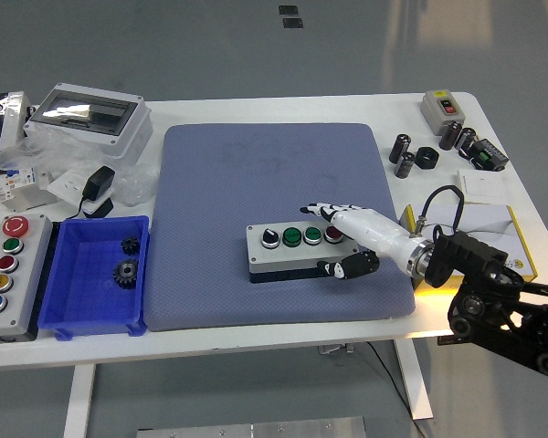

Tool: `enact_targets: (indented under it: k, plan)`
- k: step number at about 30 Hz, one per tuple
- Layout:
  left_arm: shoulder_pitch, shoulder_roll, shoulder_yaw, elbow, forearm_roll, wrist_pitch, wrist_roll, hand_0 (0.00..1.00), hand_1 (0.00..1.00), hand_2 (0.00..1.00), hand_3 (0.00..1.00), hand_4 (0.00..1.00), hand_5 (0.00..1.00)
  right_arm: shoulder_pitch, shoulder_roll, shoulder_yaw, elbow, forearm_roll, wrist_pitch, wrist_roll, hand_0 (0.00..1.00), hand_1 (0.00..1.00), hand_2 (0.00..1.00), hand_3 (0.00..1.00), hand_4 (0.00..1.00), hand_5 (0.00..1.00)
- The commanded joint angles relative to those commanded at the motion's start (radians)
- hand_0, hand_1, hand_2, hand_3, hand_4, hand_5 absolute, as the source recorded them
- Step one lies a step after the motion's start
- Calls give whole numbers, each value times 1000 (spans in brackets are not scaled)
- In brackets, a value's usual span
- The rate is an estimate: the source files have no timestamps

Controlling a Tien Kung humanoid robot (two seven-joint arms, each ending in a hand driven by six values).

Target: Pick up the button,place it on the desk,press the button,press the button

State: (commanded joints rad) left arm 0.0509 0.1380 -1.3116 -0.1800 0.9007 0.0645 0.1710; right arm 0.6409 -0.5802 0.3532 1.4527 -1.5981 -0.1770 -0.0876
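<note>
One hand is in view: the right hand (347, 239) reaches in from the lower right and clamps the right end of the button box (299, 248), white fingers (321, 211) laid over its top by the red button (333, 234), dark thumb (345, 266) against its front face. Leftward along the lid from the fingers sit two green buttons and a black selector knob. Beneath hand and box lies the blue-grey mat (256, 173) on the white table (283, 108). Behind the wrist rests a yellow-edged carton (493, 228). Far to the left of the hand stand a blue bin (73, 315) holding gears and a five-button station (5, 265).
</note>
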Motion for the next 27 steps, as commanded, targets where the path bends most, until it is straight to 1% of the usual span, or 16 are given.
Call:
enact_targets:
  k: [4,8,9,10,14,17,19,21,22,24,26,27]
  plan:
    - [1,0,1,0,-1,0,-1,655,629,620,697,817,241,0,-8,5,13,16,11,-2,994,953,998,998,682,44]
    - [2,0,4,0,-3,-1,-2,655,629,620,697,817,241,1,-29,22,42,86,54,1,994,953,998,998,682,44]
    - [2,0,4,0,-3,-1,-2,655,629,620,692,816,237,0,-37,30,50,108,68,2,998,959,998,998,716,23]
    - [2,0,5,0,-3,-1,-2,655,629,620,692,816,237,0,-43,37,58,129,81,3,998,959,998,998,716,23]
    - [3,1,5,0,-4,-1,-3,655,629,620,692,816,237,-11,-82,88,103,210,137,2,998,959,998,998,716,23]
    - [4,1,5,0,-5,-1,-2,654,629,620,688,816,236,-21,-127,149,161,268,165,-10,998,960,998,998,712,21]
    - [5,1,4,0,-5,0,-2,654,629,620,688,816,236,-21,-162,193,203,287,165,-38,998,960,998,998,712,21]
    - [6,2,5,0,-5,1,-2,654,629,620,685,816,233,-11,-195,229,242,263,150,-77,998,962,998,998,697,36]
    - [6,3,4,0,-5,1,-2,654,629,620,685,816,233,-3,-208,241,258,248,152,-97,998,962,998,998,697,36]
    - [7,3,4,0,-3,2,-1,654,629,620,685,816,233,18,-230,255,288,217,193,-146,998,962,998,998,697,36]
    - [7,4,4,0,-2,2,0,654,629,620,685,816,233,49,-244,250,306,224,264,-212,998,962,998,998,697,36]
    - [6,4,3,0,-2,3,1,654,628,620,685,817,234,64,-247,240,309,240,295,-239,998,968,998,998,702,59]
